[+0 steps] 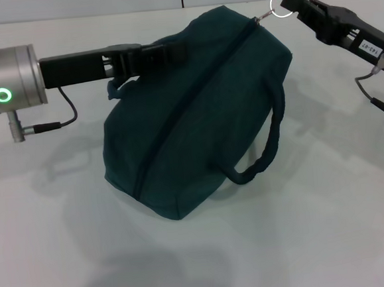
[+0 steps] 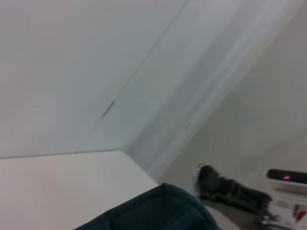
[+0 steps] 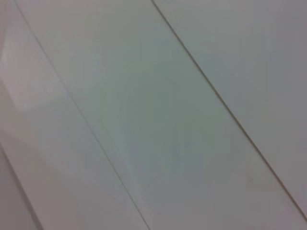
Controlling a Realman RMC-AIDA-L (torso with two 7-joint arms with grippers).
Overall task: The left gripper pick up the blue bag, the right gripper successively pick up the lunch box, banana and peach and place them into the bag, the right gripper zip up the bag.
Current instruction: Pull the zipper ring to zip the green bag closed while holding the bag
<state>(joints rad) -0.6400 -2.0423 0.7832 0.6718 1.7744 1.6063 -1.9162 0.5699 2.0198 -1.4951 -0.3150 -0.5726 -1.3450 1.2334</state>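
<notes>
**Inspector:** Start with the largest item. Where is it, and how is it held?

**Operator:** The blue bag fills the centre of my head view, tilted, one corner down on the white table toward six o'clock and the zip end raised toward one o'clock. One loop handle hangs free at four o'clock. The zip line looks closed along its visible length, so I judge the lunch box, banana and peach are inside; none is in view.

**Inspector:** The grippers?

**Operator:** The left gripper comes in from nine o'clock and is clamped on fabric or the other handle at the bag's upper edge. I read that as bracing the bag against the zip pull. The right gripper, at one o'clock, is closed on the ring zip pull, which sits at the end of the track. In my judgement the zipping is at or near its finish.

**Inspector:** Wrist cameras?

**Operator:** The left wrist view shows an edge of the bag and the right gripper beyond it. The right wrist view shows only pale panels.

**Inspector:** Surface and room?

**Operator:** The table is plain, matte white. A pale wall stands behind it, with a thin vertical seam at twelve o'clock.
</notes>
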